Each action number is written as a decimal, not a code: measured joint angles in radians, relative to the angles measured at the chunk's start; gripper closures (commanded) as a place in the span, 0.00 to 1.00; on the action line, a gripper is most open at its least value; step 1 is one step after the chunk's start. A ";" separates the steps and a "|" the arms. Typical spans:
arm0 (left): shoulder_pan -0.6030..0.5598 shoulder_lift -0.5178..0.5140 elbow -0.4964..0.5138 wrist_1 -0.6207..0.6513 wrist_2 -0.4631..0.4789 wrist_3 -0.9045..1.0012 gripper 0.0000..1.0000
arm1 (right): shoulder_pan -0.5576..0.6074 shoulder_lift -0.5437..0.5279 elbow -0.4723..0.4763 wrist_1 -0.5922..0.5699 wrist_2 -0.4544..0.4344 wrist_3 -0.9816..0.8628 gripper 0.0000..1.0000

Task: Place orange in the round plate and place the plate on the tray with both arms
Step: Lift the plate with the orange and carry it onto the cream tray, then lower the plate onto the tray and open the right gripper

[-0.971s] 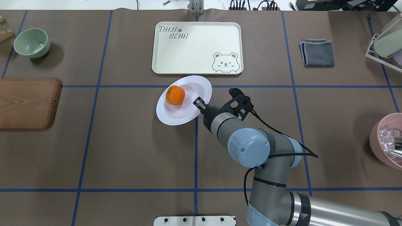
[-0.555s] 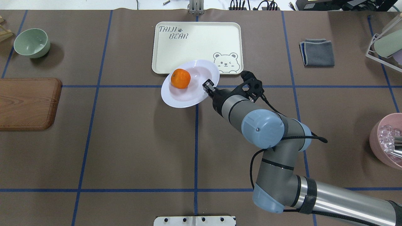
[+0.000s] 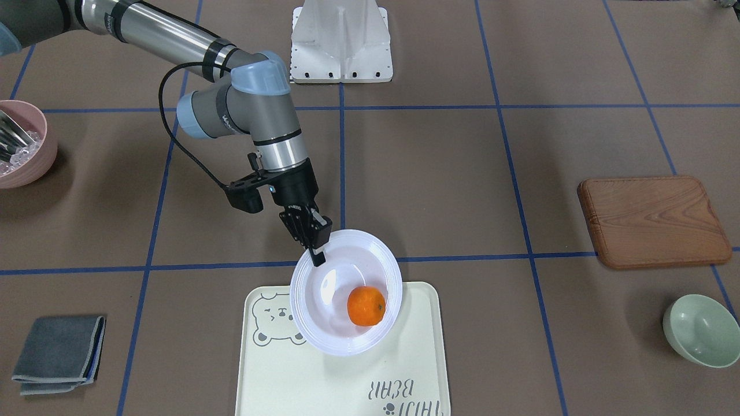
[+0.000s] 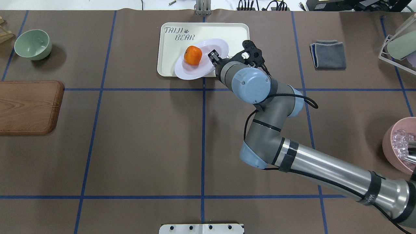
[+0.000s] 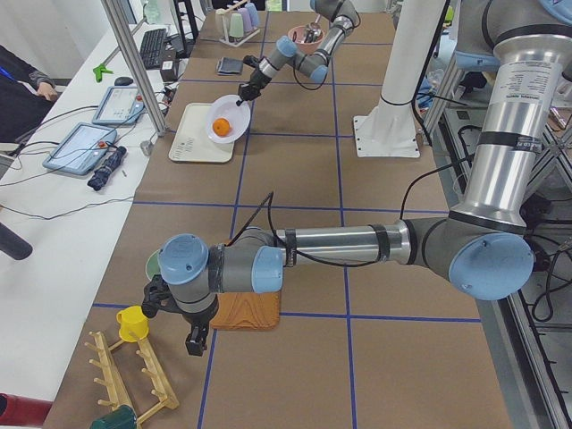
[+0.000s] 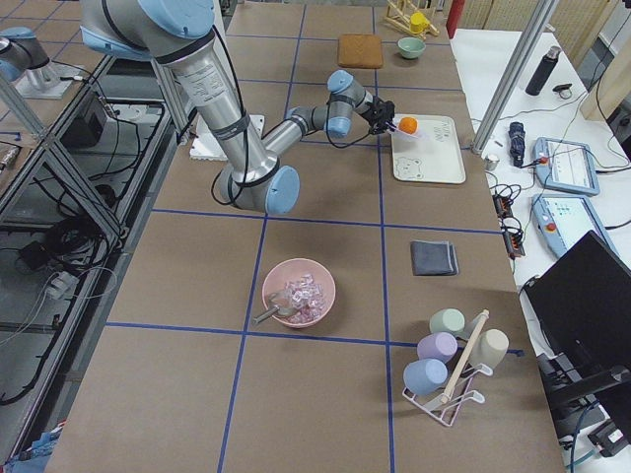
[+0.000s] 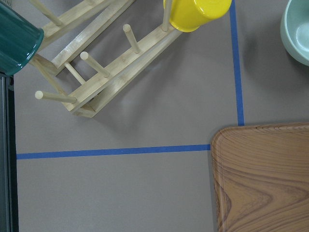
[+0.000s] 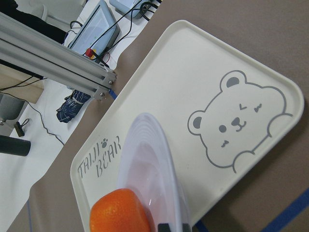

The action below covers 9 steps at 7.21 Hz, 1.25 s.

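The orange [image 4: 192,55] lies in the white round plate [image 4: 195,72]. My right gripper [image 4: 214,57] is shut on the plate's rim, on the side nearer the robot's right. It holds the plate tilted over the tray [image 4: 174,52], across the tray's near edge. I cannot tell whether the plate touches the tray. The front view shows the same grip: right gripper [image 3: 317,254], plate [image 3: 324,300], orange [image 3: 366,306], tray [image 3: 347,381]. The right wrist view has the orange [image 8: 118,212] low down and the bear drawing on the tray [image 8: 193,72]. My left gripper [image 5: 194,342] hangs far off near the wooden board; it is empty, but I cannot tell whether it is open or shut.
A pale green bowl [image 4: 33,44] and a brown wooden board [image 4: 29,107] sit on the left. On the right are a folded grey cloth [image 4: 328,54], a pink bowl [image 4: 401,146] and a cup rack [image 4: 398,45]. A wooden peg rack with a yellow cup [image 7: 195,12] stands by the left gripper.
My right arm has carried the plate with the orange away from me, from the table's middle to over the tray. The grip on the rim is unchanged.
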 measured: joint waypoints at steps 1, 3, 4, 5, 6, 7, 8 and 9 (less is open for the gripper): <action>0.000 0.000 0.000 0.000 0.000 0.001 0.01 | 0.021 0.060 -0.090 0.008 0.018 -0.001 1.00; 0.000 0.000 -0.001 0.000 0.000 0.001 0.01 | 0.048 0.168 -0.283 0.068 0.030 0.005 1.00; 0.000 0.000 -0.002 0.000 0.000 0.001 0.01 | 0.058 0.188 -0.337 0.090 0.030 0.001 0.37; 0.000 0.000 -0.002 -0.001 -0.001 0.001 0.01 | 0.063 0.188 -0.357 0.098 0.028 -0.026 0.00; 0.000 0.000 -0.002 -0.001 -0.002 0.001 0.01 | 0.063 0.165 -0.337 0.096 0.028 -0.072 0.00; 0.000 0.000 -0.003 -0.001 -0.003 0.000 0.01 | 0.065 0.117 -0.265 0.077 0.031 -0.134 0.00; 0.000 0.000 -0.003 -0.001 -0.003 0.000 0.01 | 0.072 0.072 -0.165 0.006 0.055 -0.222 0.00; 0.000 0.000 -0.003 -0.001 -0.003 0.000 0.01 | 0.089 0.045 -0.076 -0.098 0.106 -0.330 0.00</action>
